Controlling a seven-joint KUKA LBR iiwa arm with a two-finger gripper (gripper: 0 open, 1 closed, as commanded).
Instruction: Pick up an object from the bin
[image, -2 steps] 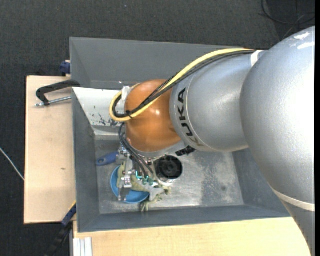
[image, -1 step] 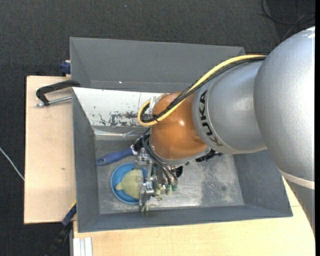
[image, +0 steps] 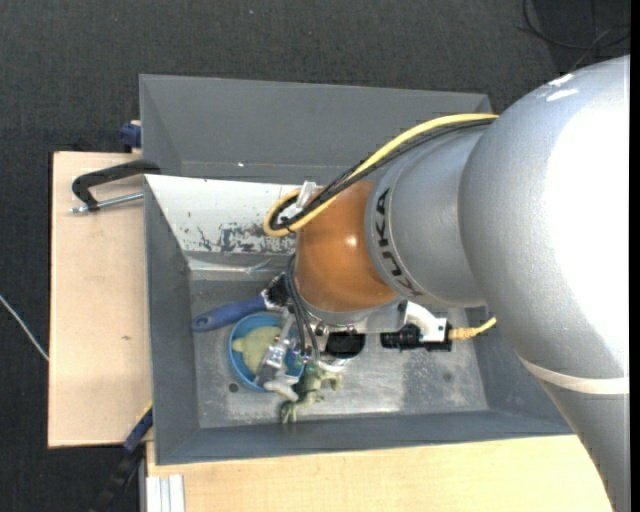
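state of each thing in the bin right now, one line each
gripper: low, at the right edge of the blue dish
blue dish: lying flat, something pale inside it
blue handle: lying flat beside the dish's upper left
small green thing: lying loose just below the gripper

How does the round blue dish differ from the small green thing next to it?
The blue dish is round with a pale inside; the green thing is ragged and irregular. The blue dish is the bigger of the two. Both lie on the bin floor, close by the gripper.
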